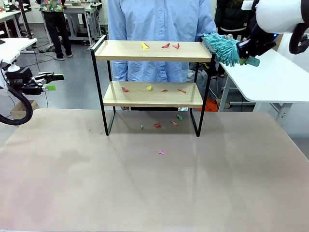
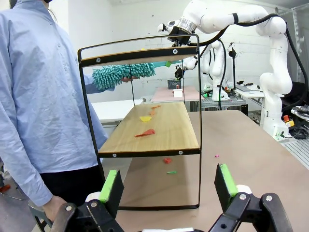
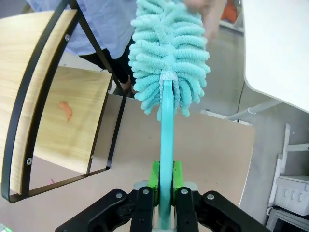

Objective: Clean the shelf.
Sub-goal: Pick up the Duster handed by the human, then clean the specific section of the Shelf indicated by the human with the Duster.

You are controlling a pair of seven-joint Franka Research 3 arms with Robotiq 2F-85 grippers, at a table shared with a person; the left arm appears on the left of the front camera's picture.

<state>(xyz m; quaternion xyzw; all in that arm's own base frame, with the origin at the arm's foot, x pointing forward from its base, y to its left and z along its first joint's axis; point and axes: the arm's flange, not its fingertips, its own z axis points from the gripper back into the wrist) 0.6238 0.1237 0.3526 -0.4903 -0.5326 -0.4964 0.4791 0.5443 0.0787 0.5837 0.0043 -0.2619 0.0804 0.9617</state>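
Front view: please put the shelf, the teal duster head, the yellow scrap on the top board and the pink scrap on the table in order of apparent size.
1. shelf
2. teal duster head
3 and 4. yellow scrap and pink scrap: both tiny, too alike to rank.

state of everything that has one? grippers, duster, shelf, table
left gripper: open, empty.
right gripper: shut on the duster handle.
duster: held, head at the right end of the top board.
shelf: upright, not yet clean; coloured scraps on both boards.
table: more scraps under and in front of the shelf.
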